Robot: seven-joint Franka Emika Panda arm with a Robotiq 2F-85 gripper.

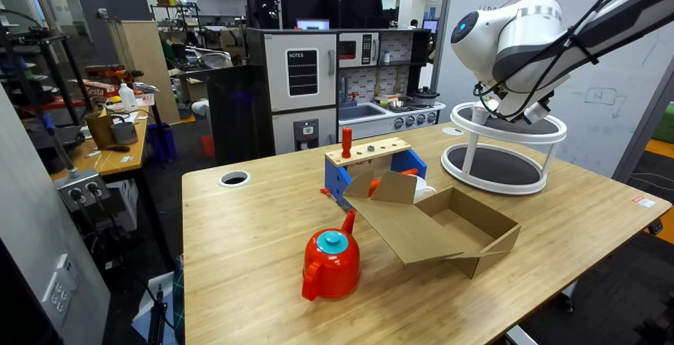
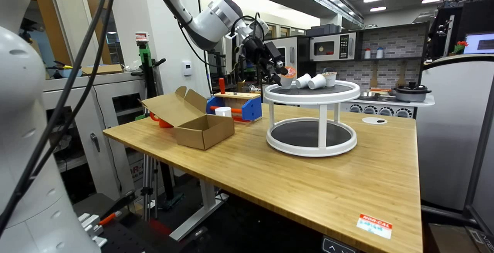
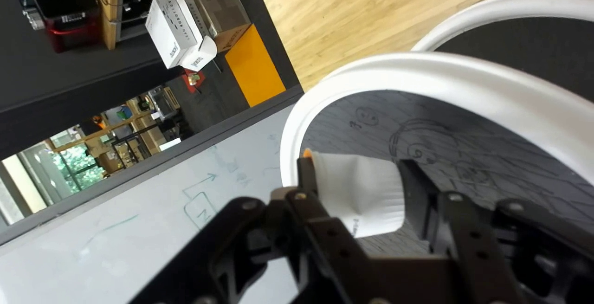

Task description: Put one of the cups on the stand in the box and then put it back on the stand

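Orange-topped white cup (image 3: 359, 192), poss. a coffee pod, sits btwn the jaws at the top tier of the round white stand (image 2: 312, 98), near its hoop. In an exterior view it looks tilted, not upright; can't tell if its base touches the tier. Jaws stand narrow on the cup, one side at the orange top, the other by the opposite end, so I read it as held. Step in hand: the handling at the stand, i.e. either the pick-off or the final put-back; can't settle which from this moment alone. If pick-off, next move = lift clear of the hoop, then carry over to the brown cardboard box (image 1: 466, 229) & lower in, keeping off its folded-out flap. If put-back, level the cup, seat the base on the tier, then spread the jaws slowly. Either way, don't nudge the neighbours up there: two tipped white cups (image 2: 317, 82) & an upright lidded cup (image 2: 330, 80). Box is on the table (image 1: 253, 250) w/ its flap out toward a red teapot (image 1: 334, 271); near the box, a toy workbench (image 1: 363, 155) w/ blue sides, & a white mug (image 2: 223, 111) btwn the two. White Panda arm (image 1: 526, 45) hangs over the stand; toy kitchen (image 1: 324, 104) in the bg.
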